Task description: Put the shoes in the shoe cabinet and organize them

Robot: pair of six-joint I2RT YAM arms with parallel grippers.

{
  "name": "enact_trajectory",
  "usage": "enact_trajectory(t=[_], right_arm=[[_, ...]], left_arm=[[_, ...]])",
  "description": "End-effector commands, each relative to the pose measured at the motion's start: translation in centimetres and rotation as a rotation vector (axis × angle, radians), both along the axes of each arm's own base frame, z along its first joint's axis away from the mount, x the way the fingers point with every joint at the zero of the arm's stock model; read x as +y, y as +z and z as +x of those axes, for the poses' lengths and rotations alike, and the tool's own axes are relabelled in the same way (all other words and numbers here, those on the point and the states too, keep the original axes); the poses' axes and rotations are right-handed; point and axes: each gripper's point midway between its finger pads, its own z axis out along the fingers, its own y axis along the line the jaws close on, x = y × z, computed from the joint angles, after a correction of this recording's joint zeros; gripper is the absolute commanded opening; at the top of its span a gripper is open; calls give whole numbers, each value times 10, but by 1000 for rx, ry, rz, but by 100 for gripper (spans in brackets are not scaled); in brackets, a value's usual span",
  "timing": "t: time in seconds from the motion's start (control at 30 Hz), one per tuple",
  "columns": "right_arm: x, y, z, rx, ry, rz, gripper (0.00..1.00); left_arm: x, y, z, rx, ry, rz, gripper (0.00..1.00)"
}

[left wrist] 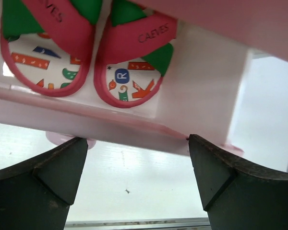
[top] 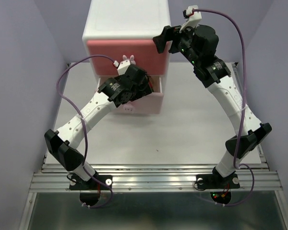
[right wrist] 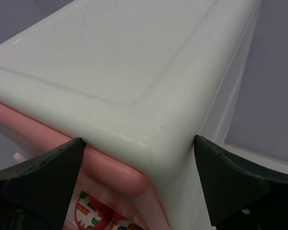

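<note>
With the red sandals (left wrist: pixel 86 52) lying in the half-open lower drawer (left wrist: pixel 204 96) at 12 o'clock of the spread left fingers (left wrist: pixel 43 182), a skewed shove may jam it or push the shoe cabinet (right wrist: pixel 110 62) back unless the spread right fingers (right wrist: pixel 38 177) astride its 4 o'clock corner hold.

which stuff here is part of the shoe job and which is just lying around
Job: shoe cabinet, its open lower drawer, red sandals inside it, left claw at the drawer front, right claw at the cabinet's top corner.
Not the job: table, purple cables, metal rail.
</note>
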Motion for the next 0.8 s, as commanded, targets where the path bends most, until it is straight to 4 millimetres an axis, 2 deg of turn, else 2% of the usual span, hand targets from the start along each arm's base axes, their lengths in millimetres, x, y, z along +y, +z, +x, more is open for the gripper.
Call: enact_trajectory(t=[0.0, 0.07, 0.1, 0.3, 0.33, 0.4, 0.43, 0.57, 0.6, 0.7, 0.77], right_arm=[[15, -93, -3, 227, 59, -169, 100], [16, -94, -2, 229, 62, -166, 100], [16, -93, -3, 227, 65, -163, 100], [15, -95, -5, 234, 63, -158, 100], [14, -97, -6, 241, 61, -159, 100], [13, -97, -7, 245, 59, -156, 100], [13, -96, -8, 245, 59, -152, 100], [15, -94, -7, 251, 62, -143, 100], [15, -94, -7, 254, 63, -141, 100], [16, -91, -8, 253, 66, -131, 100], [15, -90, -9, 255, 63, -131, 100]], left_arm=[[-2, 74, 11, -278, -47, -99, 97], [6, 61, -10, -247, -59, -104, 97], [10, 43, -22, -201, -65, -108, 97], [22, -12, -65, -58, -64, -76, 97], [27, -31, -74, -22, -53, -74, 96], [25, -45, -79, -4, -52, -92, 96], [27, -61, -81, 16, -43, -80, 96], [8, -57, -42, -69, -7, -154, 94], [9, -55, -21, -83, 36, -122, 94], [13, -47, 16, -121, 106, -103, 94], [10, -33, 54, -176, 147, -150, 95]])
